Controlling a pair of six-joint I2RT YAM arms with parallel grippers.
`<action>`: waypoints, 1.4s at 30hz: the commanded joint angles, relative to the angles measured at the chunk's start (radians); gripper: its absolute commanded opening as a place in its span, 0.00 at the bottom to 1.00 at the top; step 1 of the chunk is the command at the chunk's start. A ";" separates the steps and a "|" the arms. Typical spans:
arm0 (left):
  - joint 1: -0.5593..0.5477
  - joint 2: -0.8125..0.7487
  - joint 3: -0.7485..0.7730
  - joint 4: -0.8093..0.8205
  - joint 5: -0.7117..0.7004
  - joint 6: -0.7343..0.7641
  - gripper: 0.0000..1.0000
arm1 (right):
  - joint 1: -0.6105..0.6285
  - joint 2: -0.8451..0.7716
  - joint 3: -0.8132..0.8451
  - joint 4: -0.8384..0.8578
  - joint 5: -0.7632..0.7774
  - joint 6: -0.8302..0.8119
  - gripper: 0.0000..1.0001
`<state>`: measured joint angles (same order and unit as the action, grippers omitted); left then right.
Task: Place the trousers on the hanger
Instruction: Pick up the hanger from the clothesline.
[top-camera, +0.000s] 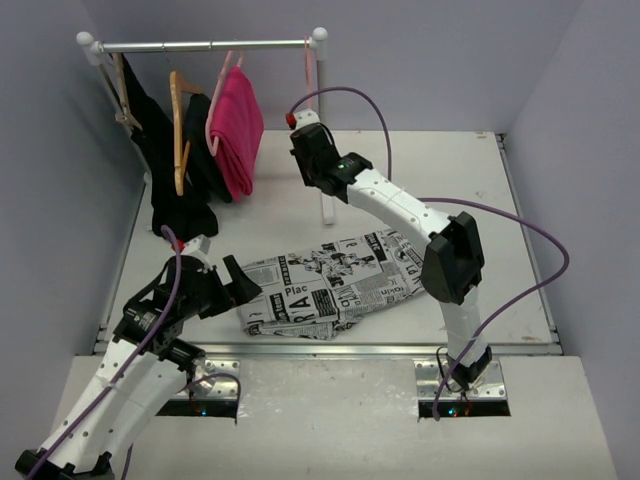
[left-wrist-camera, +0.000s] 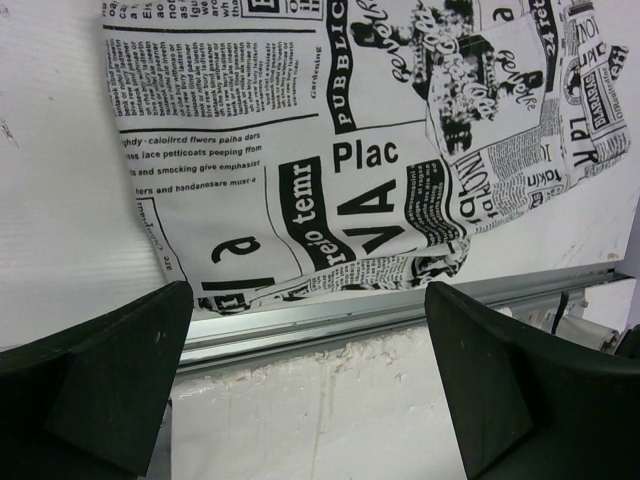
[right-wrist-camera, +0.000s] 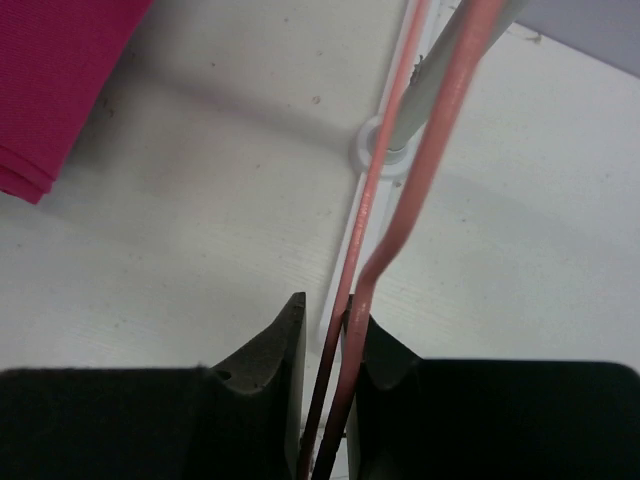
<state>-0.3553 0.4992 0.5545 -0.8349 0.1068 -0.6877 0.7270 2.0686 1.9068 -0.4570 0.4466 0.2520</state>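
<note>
White table (top-camera: 470, 180), lilac walls (top-camera: 420, 60), left tool (top-camera: 238, 283) spread near trousers (top-camera: 320, 285), right tool (right-wrist-camera: 325, 335) pinching hanger (right-wrist-camera: 447, 105)

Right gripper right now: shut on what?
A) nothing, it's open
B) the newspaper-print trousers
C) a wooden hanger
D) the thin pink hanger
D: the right wrist view shows the right gripper shut on the wires of the thin pink hanger.

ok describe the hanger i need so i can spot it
Find the clothes rail at the back, right end. There hangs a thin pink wire hanger, held in the right pincer. Unlike the wooden hangers and the one carrying the pink garment, it is bare.
</note>
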 joint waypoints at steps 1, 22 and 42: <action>-0.008 -0.001 0.002 0.035 0.017 0.014 1.00 | -0.011 -0.035 0.009 0.046 0.042 0.015 0.07; -0.008 0.013 0.010 0.005 -0.043 -0.031 1.00 | -0.012 -0.234 -0.067 0.024 -0.047 0.078 0.00; -0.005 0.309 -0.194 0.245 -0.145 -0.328 0.98 | 0.012 -0.949 -1.050 0.127 -0.228 0.356 0.00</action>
<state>-0.3553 0.7540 0.4608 -0.7371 -0.0633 -0.9710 0.7173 1.2321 0.9662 -0.4261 0.2534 0.5133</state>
